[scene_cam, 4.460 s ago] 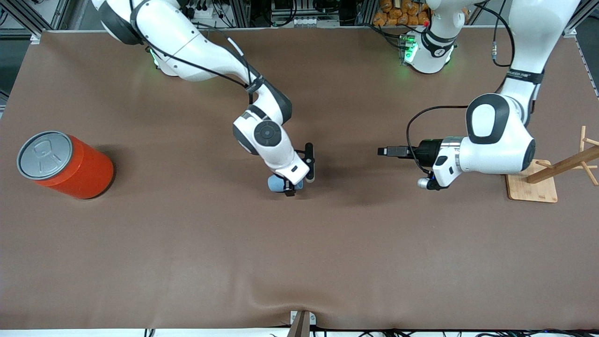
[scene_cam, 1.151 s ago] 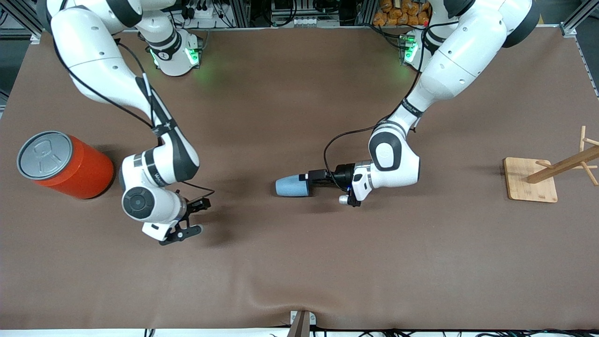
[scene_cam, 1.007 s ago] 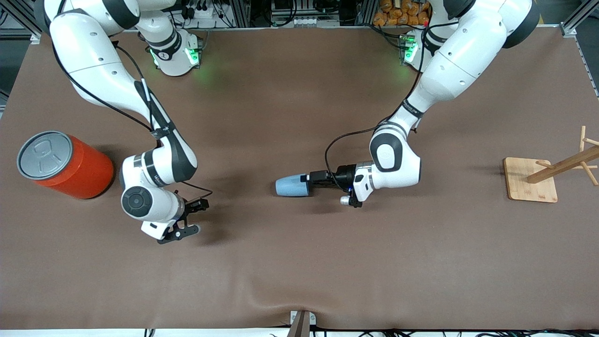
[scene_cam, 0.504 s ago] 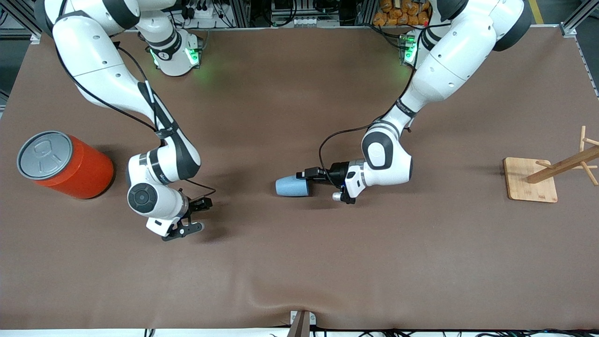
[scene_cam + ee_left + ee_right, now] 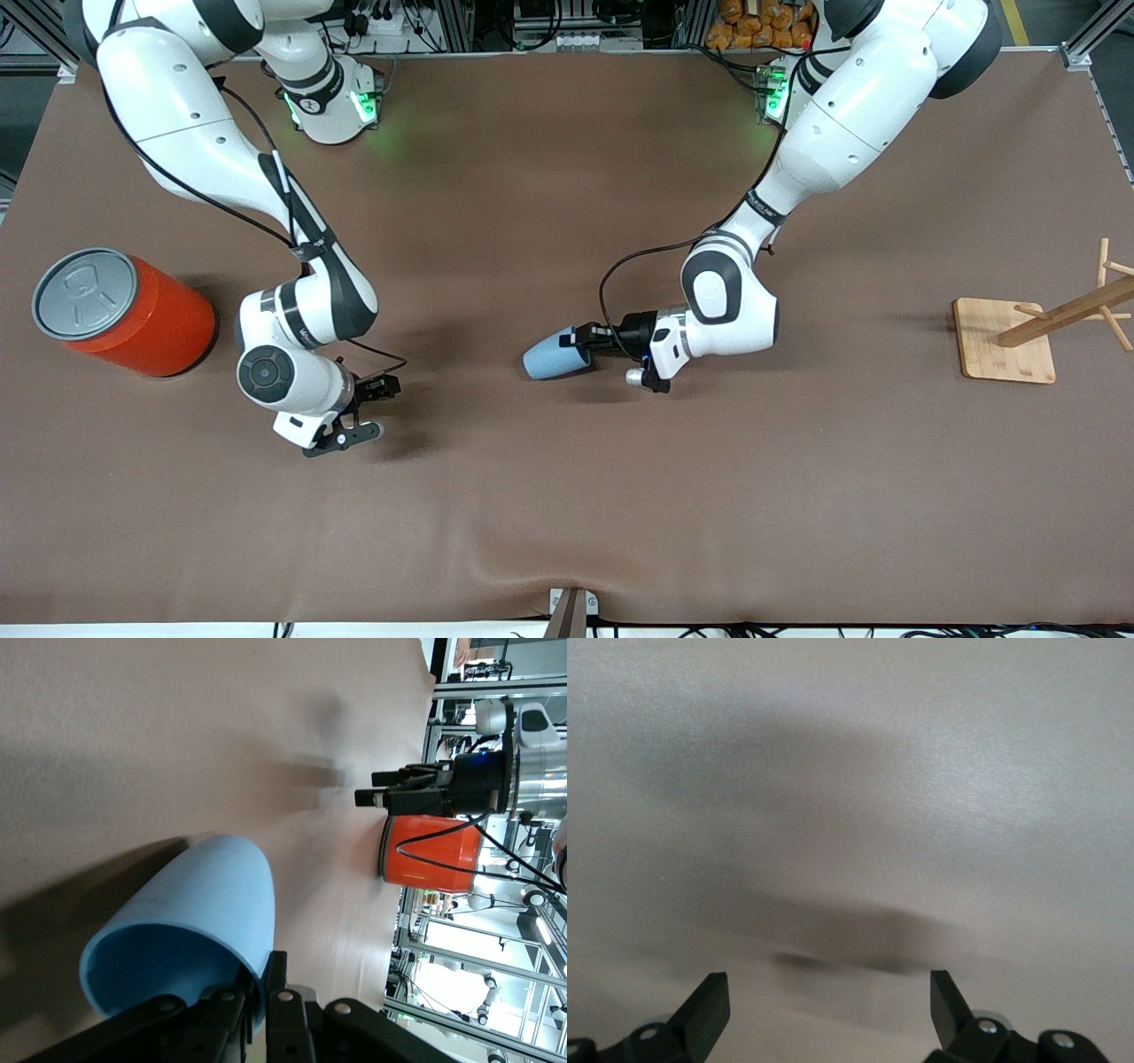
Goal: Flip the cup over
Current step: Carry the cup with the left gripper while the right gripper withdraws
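The small light-blue cup [image 5: 551,357] lies on its side, slightly tilted, near the middle of the brown table. My left gripper [image 5: 580,341] is shut on the cup's rim, one finger inside and one outside. In the left wrist view the cup [image 5: 190,921] fills the foreground with its open mouth toward the camera and my left gripper [image 5: 259,992] pinches its wall. My right gripper [image 5: 365,412] is open and empty, low over the table between the cup and the orange can. The right wrist view shows its open fingers [image 5: 710,1001] over bare table.
A large orange can [image 5: 124,310] with a grey lid stands toward the right arm's end of the table; it also shows in the left wrist view [image 5: 431,849]. A wooden rack [image 5: 1054,319] on a board stands toward the left arm's end.
My left gripper has closed on the cup's rim and tipped it slightly, its closed end swinging a little nearer the front camera. My right arm has moved away from the cup toward the orange can.
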Robot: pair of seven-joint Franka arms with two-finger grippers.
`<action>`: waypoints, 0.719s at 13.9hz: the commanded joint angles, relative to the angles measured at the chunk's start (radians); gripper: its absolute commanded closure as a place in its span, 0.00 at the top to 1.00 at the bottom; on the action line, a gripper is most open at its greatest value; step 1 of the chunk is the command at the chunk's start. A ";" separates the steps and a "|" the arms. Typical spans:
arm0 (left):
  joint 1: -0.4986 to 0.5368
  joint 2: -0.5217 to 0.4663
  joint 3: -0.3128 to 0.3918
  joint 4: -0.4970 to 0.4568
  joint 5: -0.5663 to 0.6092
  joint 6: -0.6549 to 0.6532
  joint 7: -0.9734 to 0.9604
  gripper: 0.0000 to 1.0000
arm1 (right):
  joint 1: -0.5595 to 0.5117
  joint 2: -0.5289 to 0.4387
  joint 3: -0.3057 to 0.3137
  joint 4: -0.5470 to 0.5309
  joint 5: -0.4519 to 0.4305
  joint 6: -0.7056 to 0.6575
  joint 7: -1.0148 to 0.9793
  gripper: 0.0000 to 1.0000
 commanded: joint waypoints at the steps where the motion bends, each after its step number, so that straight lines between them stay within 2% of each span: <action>1: 0.008 -0.022 0.008 -0.002 -0.001 0.013 0.009 0.00 | -0.029 -0.080 0.023 -0.015 0.013 -0.090 0.002 1.00; 4: 0.032 -0.077 0.008 -0.010 -0.003 0.008 -0.017 0.00 | -0.030 -0.187 0.024 -0.017 0.013 -0.211 -0.002 1.00; 6: 0.040 -0.153 0.011 -0.040 0.005 0.004 -0.075 0.00 | -0.041 -0.257 0.027 -0.020 0.019 -0.274 -0.003 1.00; 8: 0.075 -0.219 0.020 -0.079 0.113 -0.009 -0.165 0.00 | -0.060 -0.325 0.026 -0.020 0.124 -0.343 -0.021 1.00; 10: 0.141 -0.259 0.022 -0.090 0.233 -0.125 -0.280 0.00 | -0.063 -0.377 0.026 -0.020 0.149 -0.412 -0.029 1.00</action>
